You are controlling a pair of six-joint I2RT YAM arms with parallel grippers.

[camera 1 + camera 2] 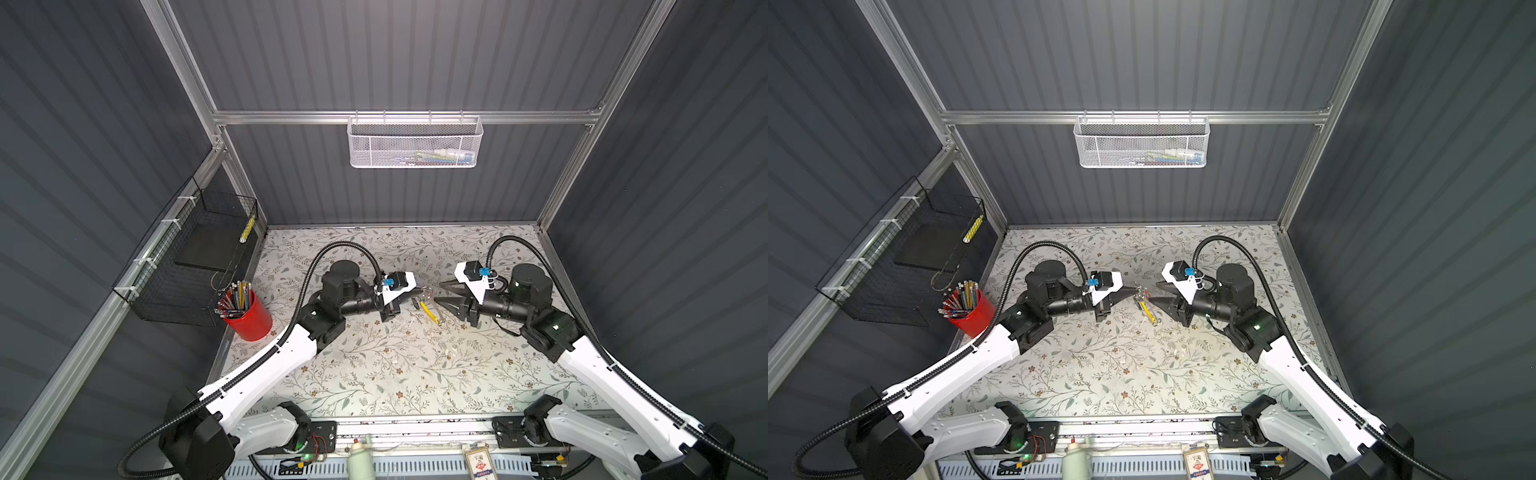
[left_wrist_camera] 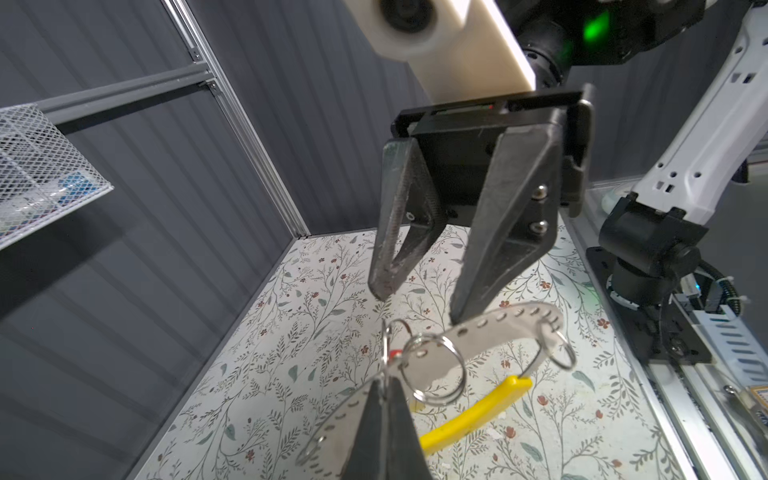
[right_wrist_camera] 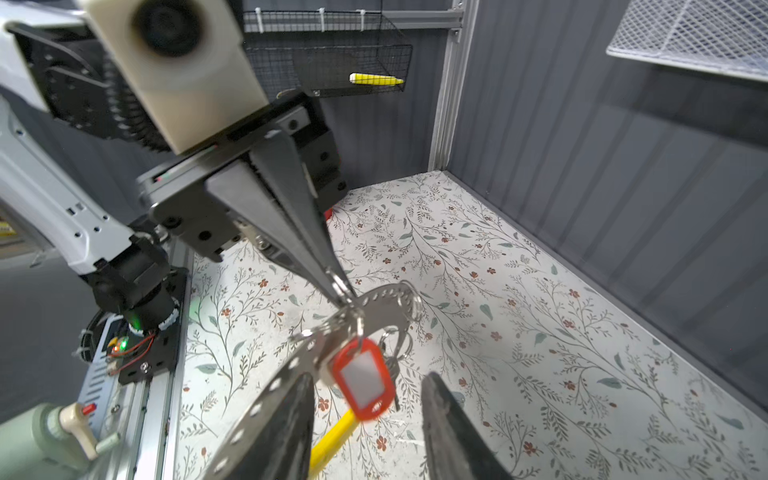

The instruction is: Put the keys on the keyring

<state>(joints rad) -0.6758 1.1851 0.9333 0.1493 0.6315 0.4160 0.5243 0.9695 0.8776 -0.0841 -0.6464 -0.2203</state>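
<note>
1. red cup of pens [image 1: 969, 313]: far left of the table [image 1: 1142, 374], well apart from the work.
2. left gripper [image 1: 1133, 289]: left of centre in both top views. Its jaws are fully closed, with the tips pinched on the keyring.
3. keyring [image 2: 498, 320]: centre of frame, hanging from that pinch. I cannot tell whether its yellow segment [image 2: 478, 415] touches the table. The red-tagged key [image 3: 363, 382] hangs on it. Dark shapes behind the tag may be the other key, but I cannot tell.
4. right gripper [image 1: 1153, 291]: right of centre, jaws partly apart and holding nothing, tips just beside the keyring.

Hazards: a single narrow pinch carries everything. A nudge from the right gripper's tips could swing or twist the keyring. If the pinch slipped, the keyring would probably drop, and the hung key might slide off.
</note>
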